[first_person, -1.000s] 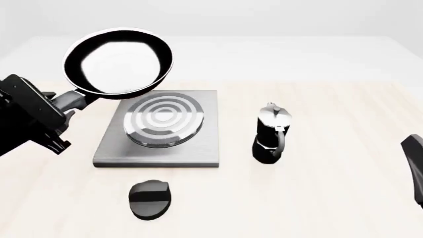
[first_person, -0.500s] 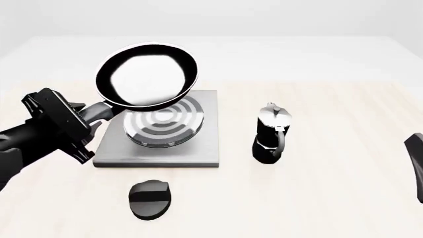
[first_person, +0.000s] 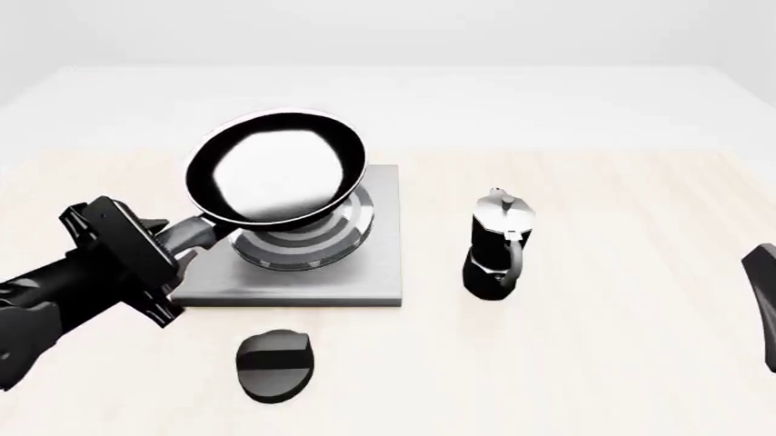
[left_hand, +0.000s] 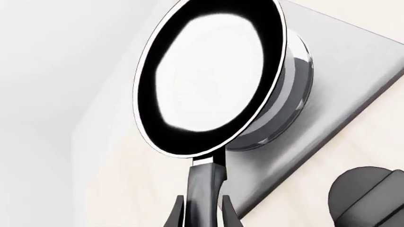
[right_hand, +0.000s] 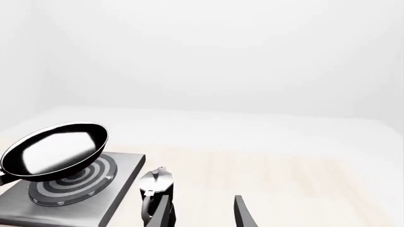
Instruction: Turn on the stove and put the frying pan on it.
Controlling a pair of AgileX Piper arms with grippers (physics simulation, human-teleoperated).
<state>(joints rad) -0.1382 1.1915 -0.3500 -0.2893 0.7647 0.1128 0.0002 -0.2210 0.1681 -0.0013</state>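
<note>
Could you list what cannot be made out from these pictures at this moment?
- Whether the frying pan touches the burner: it overlaps the rings in every view; the right wrist view suggests it is tilted above them.
- The knob's setting: no marking is readable, and the left wrist view cuts it off.
- The right claw in the front view: only a dark sliver at the right edge.

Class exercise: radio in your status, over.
Left gripper shut on pan handle, pan tilted above burner. Right gripper open, idle. Knob untouched. Path clear.
</note>
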